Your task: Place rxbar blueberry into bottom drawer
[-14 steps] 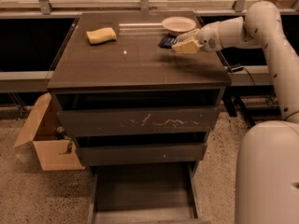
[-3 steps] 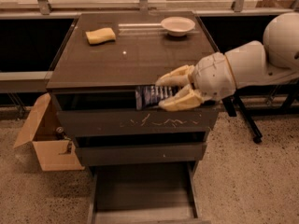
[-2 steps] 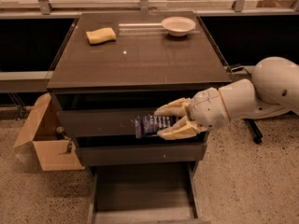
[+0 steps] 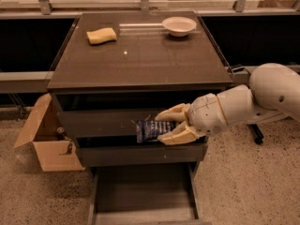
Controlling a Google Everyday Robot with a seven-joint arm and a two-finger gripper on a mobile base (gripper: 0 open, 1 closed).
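Navy-blue wrapper with pale print marks the rxbar blueberry, which sits just left of the frame's centre, held in the air in front of the cabinet at the height of the seam between the upper drawer front and the middle drawer front. The gripper reaches in from the right of the frame on its pale arm, with one tan finger above the bar's right end and the other below it. The jaws are closed down to the bar's width and grip it by its long edges, and the bar's left half sticks out free.

The bottom drawer stands pulled out at the lower centre of the frame, and the part of its dark floor that shows is bare. By my reading the pickup and most of the carry are done. What is left is to lower the bar past the middle drawer front, bring it over the open tray, let go and draw the arm clear.

On the cabinet top, in the upper part of the frame, lie a yellow sponge on the left and a white bowl on the right. A cardboard box stands on the floor at the left.
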